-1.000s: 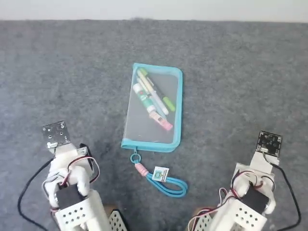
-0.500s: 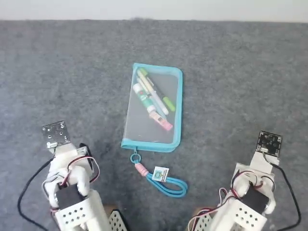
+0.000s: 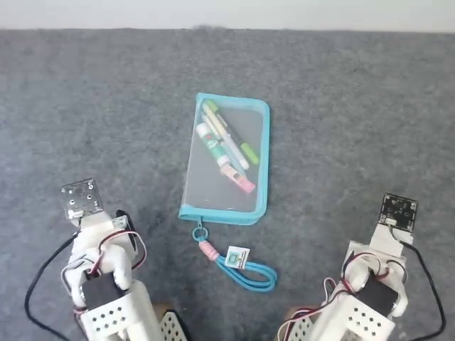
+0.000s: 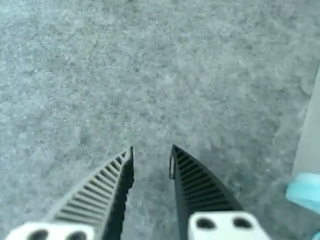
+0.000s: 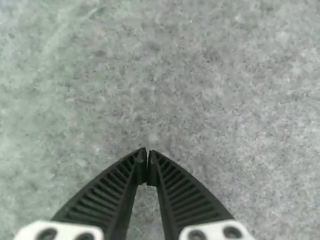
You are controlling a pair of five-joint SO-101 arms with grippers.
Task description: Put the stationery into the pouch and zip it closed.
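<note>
A clear pouch [image 3: 226, 162] with a teal border lies flat mid-table, several pens and markers [image 3: 226, 145] inside it. Its zipper pull [image 3: 200, 232] sits at the near end, trailing a pink tag and a blue loop cord [image 3: 250, 271]. A teal corner of the pouch [image 4: 305, 192] shows in the left wrist view. My left gripper [image 4: 151, 155] hovers over bare carpet near the table's front left, open a little with nothing between its fingers. At the front right, my right gripper [image 5: 147, 156] is shut on nothing, over bare carpet.
Grey carpet [image 3: 355, 106] covers the whole table, with a pale wall edge along the back. Both arm bases [image 3: 106, 284] [image 3: 370, 291] stand at the near edge, left and right of the cord.
The left arm's wrist has not moved. The pouch, the cord and the right arm have not moved.
</note>
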